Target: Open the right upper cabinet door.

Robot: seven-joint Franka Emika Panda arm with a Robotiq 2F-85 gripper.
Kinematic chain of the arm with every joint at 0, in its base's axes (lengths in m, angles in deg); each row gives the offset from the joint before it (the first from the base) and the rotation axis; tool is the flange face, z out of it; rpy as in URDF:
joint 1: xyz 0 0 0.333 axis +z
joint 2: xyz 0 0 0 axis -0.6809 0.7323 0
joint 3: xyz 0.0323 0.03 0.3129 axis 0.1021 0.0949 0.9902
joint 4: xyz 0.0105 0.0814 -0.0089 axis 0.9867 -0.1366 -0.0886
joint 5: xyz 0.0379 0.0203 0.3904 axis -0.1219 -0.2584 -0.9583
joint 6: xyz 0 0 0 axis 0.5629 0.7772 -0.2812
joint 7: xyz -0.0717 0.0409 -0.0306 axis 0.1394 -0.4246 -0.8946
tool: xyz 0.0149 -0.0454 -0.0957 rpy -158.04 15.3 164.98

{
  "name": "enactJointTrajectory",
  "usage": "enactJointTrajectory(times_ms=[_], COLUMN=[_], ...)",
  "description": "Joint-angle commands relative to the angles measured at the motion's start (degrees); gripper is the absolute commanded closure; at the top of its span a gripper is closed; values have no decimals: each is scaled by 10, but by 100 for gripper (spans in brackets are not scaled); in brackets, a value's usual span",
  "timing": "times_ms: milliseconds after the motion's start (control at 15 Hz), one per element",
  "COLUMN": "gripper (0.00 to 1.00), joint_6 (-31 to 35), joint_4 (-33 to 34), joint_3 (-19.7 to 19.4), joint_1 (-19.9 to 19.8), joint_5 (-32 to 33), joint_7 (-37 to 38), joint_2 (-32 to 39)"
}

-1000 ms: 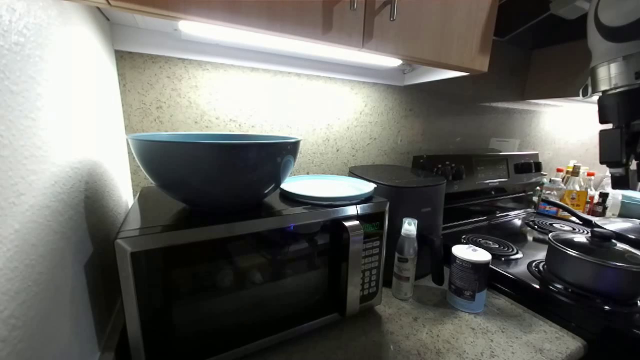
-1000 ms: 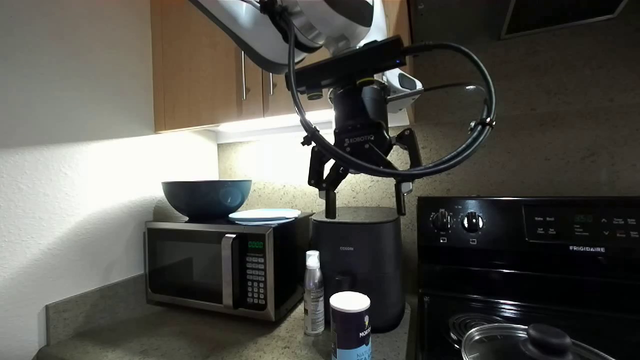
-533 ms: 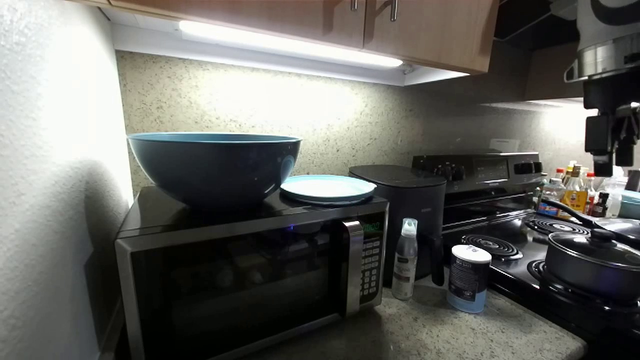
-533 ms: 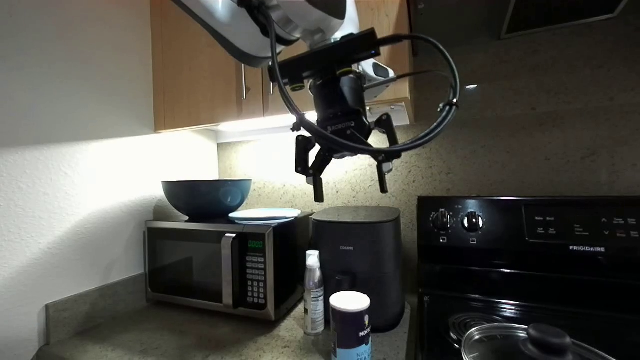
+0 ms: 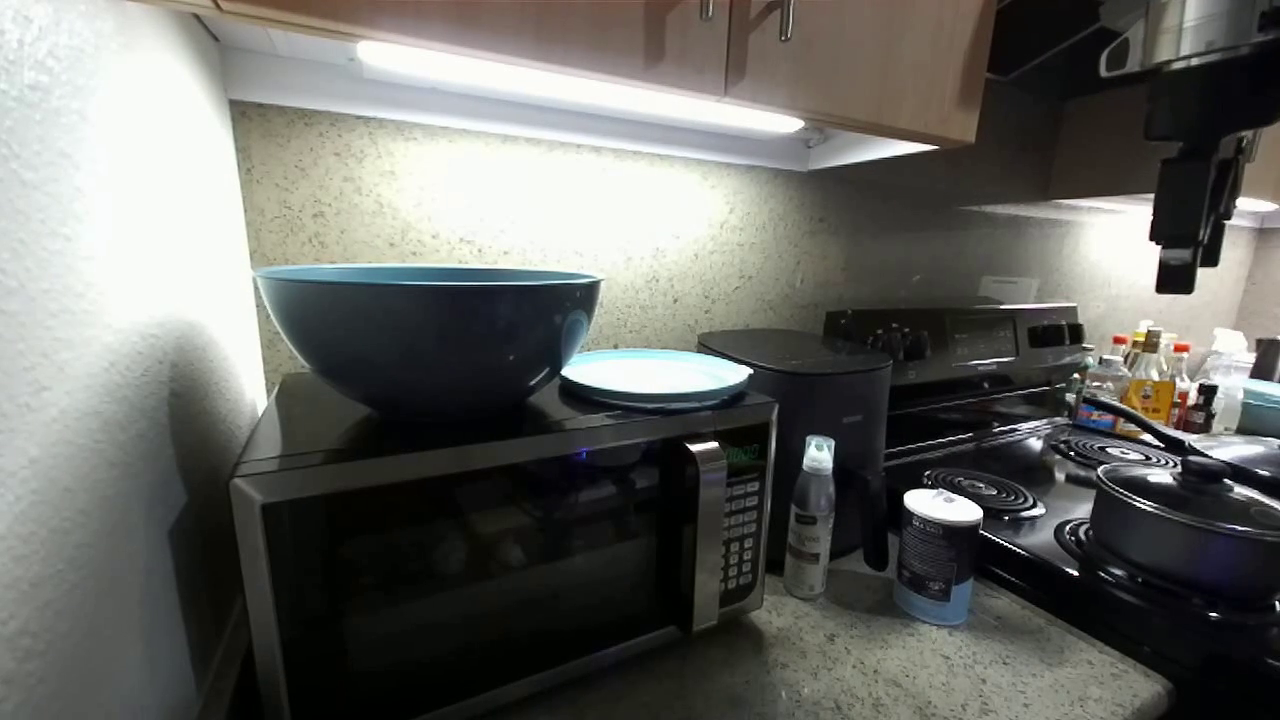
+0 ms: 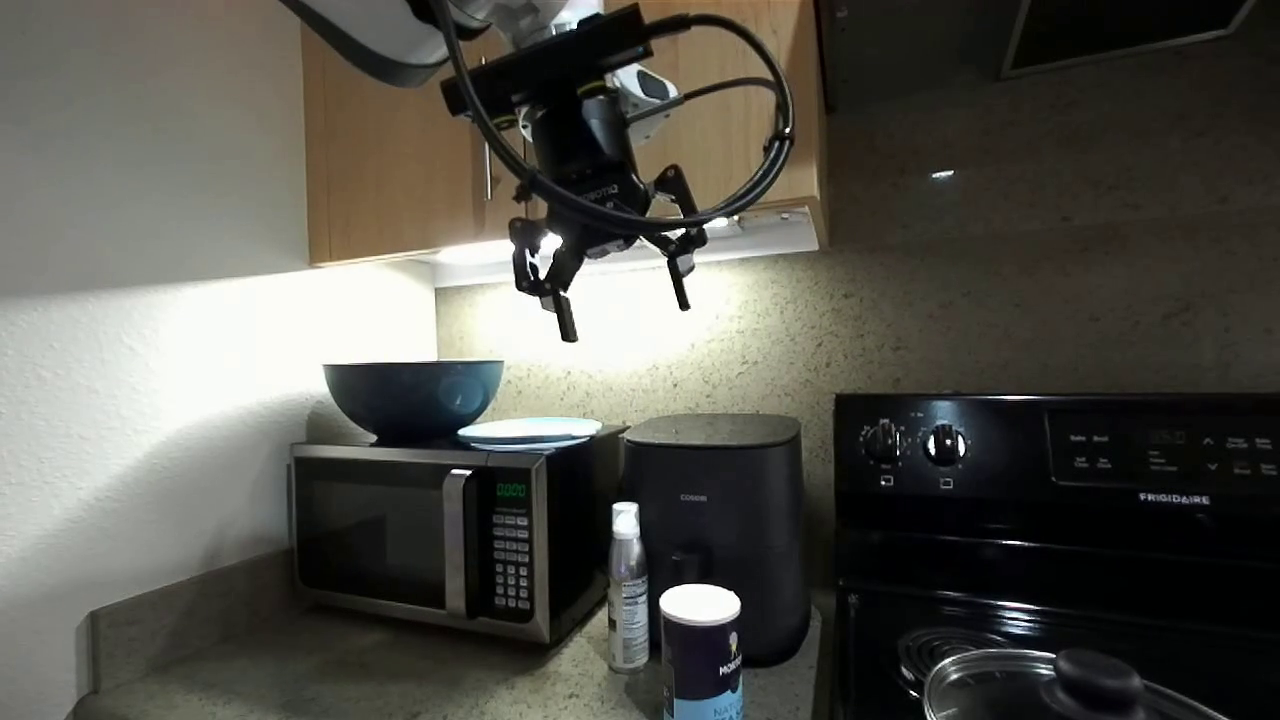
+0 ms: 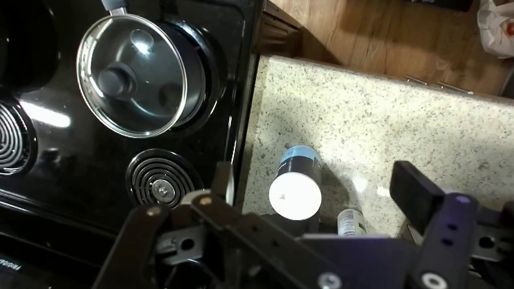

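The right upper cabinet door [image 5: 870,65] is a flat tan wood panel and sits closed, with its silver metal handle [image 5: 786,20] near its left edge. In an exterior view the door [image 6: 750,120] is partly covered by the arm and its handle is hidden behind the gripper. My gripper [image 6: 624,312] is open and empty. It points downward in front of the cabinet, fingertips below the door's bottom edge and tilted. The gripper also shows at the right of an exterior view [image 5: 1195,262] and in the wrist view [image 7: 315,180]. It touches nothing.
The twin left door [image 6: 400,150] is closed beside it. Below stand a microwave [image 6: 375,530] with a blue bowl [image 6: 415,395] and plates [image 6: 530,430], an air fryer [image 6: 720,540], a spray bottle [image 6: 628,600] and a salt can [image 6: 700,650]. A stove [image 6: 1050,560] with a lidded pan is alongside.
The arm and open gripper have risen and shifted left in an exterior view, closer to the seam between the doors, and tilted more. The doors and counter items have not moved.
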Motion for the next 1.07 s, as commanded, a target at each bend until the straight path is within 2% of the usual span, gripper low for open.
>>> enactJointTrajectory(times_ms=[0, 200, 467, 667, 800, 867, 1000], gripper=[0, 0, 0, 0, 0, 0, 0], joint_6=[-2, 12, 22, 39, 51, 40, 44], joint_4=[1, 8, 52, 86, 93, 81, 88], joint_3=[-5, 4, 38, 47, 42, 54, 52], joint_1=[5, 17, 69, 105, 113, 106, 107], joint_5=[2, 1, 2, -7, -9, -4, -4], joint_7=[2, -5, -39, -80, -97, -61, -74], joint_2=[0, 4, 32, 52, 56, 45, 51])
